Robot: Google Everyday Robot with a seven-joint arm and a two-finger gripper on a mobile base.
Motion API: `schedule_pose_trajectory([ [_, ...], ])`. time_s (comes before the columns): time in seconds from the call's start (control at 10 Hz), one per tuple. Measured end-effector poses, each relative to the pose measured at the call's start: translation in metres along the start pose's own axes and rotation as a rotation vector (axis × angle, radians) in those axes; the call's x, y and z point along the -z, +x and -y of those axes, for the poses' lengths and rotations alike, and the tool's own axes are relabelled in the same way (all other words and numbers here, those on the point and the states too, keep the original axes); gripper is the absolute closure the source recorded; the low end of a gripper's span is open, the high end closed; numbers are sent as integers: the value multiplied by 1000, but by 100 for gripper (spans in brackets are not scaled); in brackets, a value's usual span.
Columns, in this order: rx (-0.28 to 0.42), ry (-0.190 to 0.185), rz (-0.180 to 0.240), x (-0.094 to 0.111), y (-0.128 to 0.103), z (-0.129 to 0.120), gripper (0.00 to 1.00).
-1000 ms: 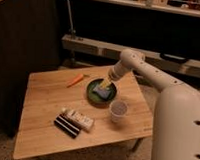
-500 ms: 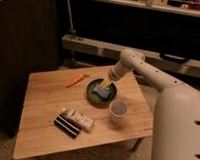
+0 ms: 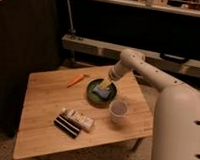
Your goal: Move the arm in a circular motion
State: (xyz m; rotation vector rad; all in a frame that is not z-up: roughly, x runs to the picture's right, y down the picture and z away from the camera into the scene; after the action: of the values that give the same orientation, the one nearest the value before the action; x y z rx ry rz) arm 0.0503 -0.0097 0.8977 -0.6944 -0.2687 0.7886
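Nearest, at the right of the view beyond the bench's right edge: the thick cream-white bulk of the arm (image 3: pixel 178 118), dotted with small dark screw holes. Held the same pose as half a second before, with joints and tip where they had been. On the wooden bench (image 3: pixel 42 99), toward the front edge, a dark flat packet (image 3: pixel 66 126) lying just beside a white box (image 3: pixel 78 119), both slanted alike and placed as before. Farther in, near the right edge, a pale cup (image 3: pixel 118 110), upright, near the arm's lower segment. Past the cup, toward the far right corner, a dark green plate (image 3: pixel 90 88) bearing a blue-grey object (image 3: pixel 100 90). At the arm's yellowish tip, jaws down over that plate, at or just above the object; could not tell whether clenched or released. Near the far edge, left of the plate, an orange carrot-like piece (image 3: pixel 75 80). Behind the bench, a pale horizontal rail (image 3: pixel 90 45).
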Motion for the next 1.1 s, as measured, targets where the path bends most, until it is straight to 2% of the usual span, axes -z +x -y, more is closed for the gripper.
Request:
schedule_pose_trajectory([
  [0.4,-2,-1,-4,1,0,2,20],
  [0.6,-34,40,-23,13,-1,10,20],
  [0.7,-63,72,-34,24,8,16,20],
  [0.9,-121,127,-63,52,41,21,20],
  [1.1,-170,163,-65,86,93,17,20],
])
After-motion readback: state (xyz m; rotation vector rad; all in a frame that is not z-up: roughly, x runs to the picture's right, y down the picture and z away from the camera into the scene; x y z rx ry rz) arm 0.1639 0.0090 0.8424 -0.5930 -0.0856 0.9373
